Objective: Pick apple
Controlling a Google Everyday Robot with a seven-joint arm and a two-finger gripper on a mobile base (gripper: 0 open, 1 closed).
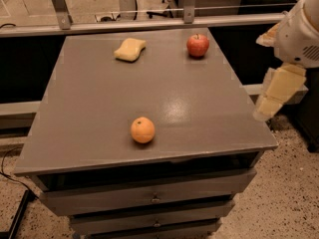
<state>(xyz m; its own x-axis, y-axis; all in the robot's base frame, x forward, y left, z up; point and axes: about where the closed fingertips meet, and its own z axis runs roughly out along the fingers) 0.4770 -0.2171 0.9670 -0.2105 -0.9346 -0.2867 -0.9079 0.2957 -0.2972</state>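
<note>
— Three things lie on our table (99,98): where is the apple (198,45)?
— We see it near the far edge, right of the sponge (130,49), well apart from the orange (143,130) near the front.
— And our hand (270,107)?
— Beside the table's right edge, away from the apple; open or closed, we cannot tell.

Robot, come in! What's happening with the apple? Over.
Tool right of the grey tabletop, beyond its edge. Small glossy red apple at far right corner, untouched. Round orange fruit, pale yellow sponge well aside.
</note>
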